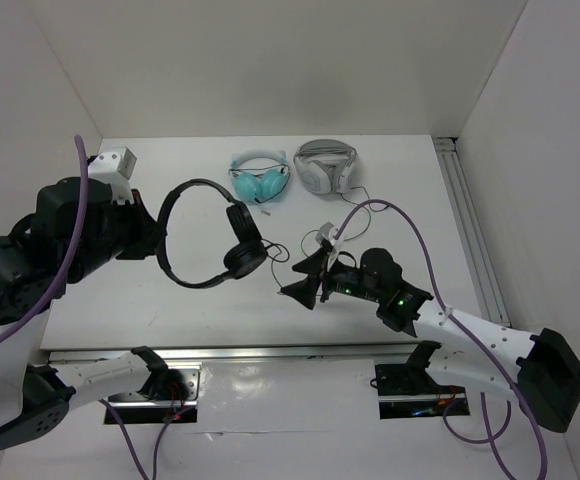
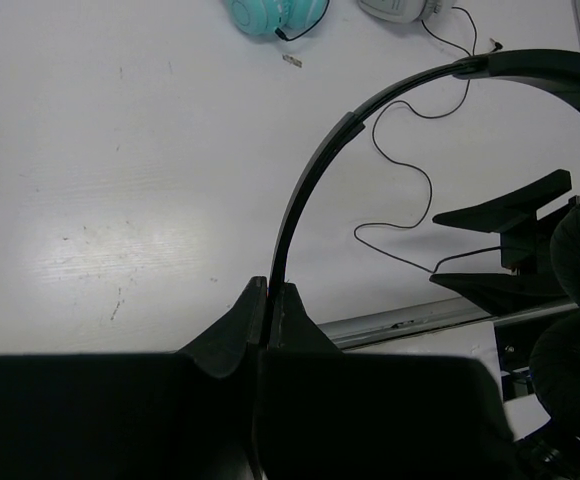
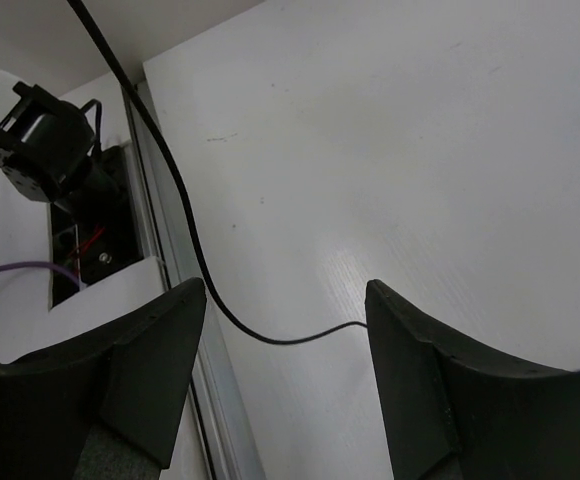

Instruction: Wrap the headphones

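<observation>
- The black on-ear headphones (image 1: pixel 242 250), with a thin headband and small round ear pads, are held lifted over the middle of the white bench (image 1: pixel 200 315), toward its left edge.
- The headband is clamped in the left end effector (image 2: pixel 268 300), whose fingers are narrowed right down onto it. The ear pads hang on the side toward the right arm.
- The right end effector (image 3: pixel 285 290) is spread wide and holds nothing. The long thin black cable (image 3: pixel 185 225) merely passes between its fingers.
- The cable could be missed if the fingers are closed late or off-line, since it lies slack and is very thin.
- The headband could pivot in the narrow clamp once the cable is pulled taut.
- A swept loop could drag the teal headphones (image 1: pixel 260 182) or the white-and-grey headphones (image 1: pixel 325 165) at the far edge, as slack cable appears to lie near them.
- Slack could also catch on the metal rail (image 1: pixel 270 352) along the near edge.
- Open room is left toward the near-left corner and mid-bench. The far edge is crowded, and walls close in the left and right edges.
</observation>
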`<state>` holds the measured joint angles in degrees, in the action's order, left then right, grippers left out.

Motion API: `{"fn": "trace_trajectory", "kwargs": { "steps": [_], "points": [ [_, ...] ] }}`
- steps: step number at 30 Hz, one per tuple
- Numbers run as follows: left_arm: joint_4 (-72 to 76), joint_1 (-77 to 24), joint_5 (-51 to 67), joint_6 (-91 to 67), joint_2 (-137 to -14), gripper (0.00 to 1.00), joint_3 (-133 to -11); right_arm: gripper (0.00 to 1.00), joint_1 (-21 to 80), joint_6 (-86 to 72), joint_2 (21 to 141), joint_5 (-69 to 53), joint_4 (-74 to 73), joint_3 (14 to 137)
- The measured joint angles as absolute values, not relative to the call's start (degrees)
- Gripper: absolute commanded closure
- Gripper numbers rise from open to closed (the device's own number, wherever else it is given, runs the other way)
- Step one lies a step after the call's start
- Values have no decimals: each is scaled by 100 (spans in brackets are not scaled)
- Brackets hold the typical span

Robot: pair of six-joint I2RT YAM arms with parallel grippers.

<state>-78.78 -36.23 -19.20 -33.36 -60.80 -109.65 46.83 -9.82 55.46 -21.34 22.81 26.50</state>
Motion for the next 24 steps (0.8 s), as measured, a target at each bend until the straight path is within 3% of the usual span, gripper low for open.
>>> {"fn": "trace_trajectory", "kwargs": {
  "steps": [6,10,12,13,15,19,24],
  "points": [
    [-7841,-3623,-1918,-3339,-6104,100,-11028,28,4683,-1048,5642,-2261,2580,2580],
    [-7835,-3623,-1916,-3339,-6117,100,-11039,36,4683,-1087,5793,-2362,2676,2563],
    [-7832,-3623,-1916,-3339,-6141,100,-11039,50,4683,-1092,5819,-2359,2735,2517],
    [-7832,-3623,-1916,-3339,-6152,100,-11039,74,4683,-1103,5819,-2359,2746,2491],
    [-7832,-3623,-1918,-3339,-6171,100,-11052,91,4683,-1107,5824,-2340,2746,2469],
    [-7819,-3623,-1918,-3343,-6178,100,-11091,100,4683,-1138,5826,-2255,2790,2456],
    [-7693,-3623,-1900,-3345,-6077,100,-10919,100,4687,-1157,5743,-1820,2694,2405]
  ]
}}
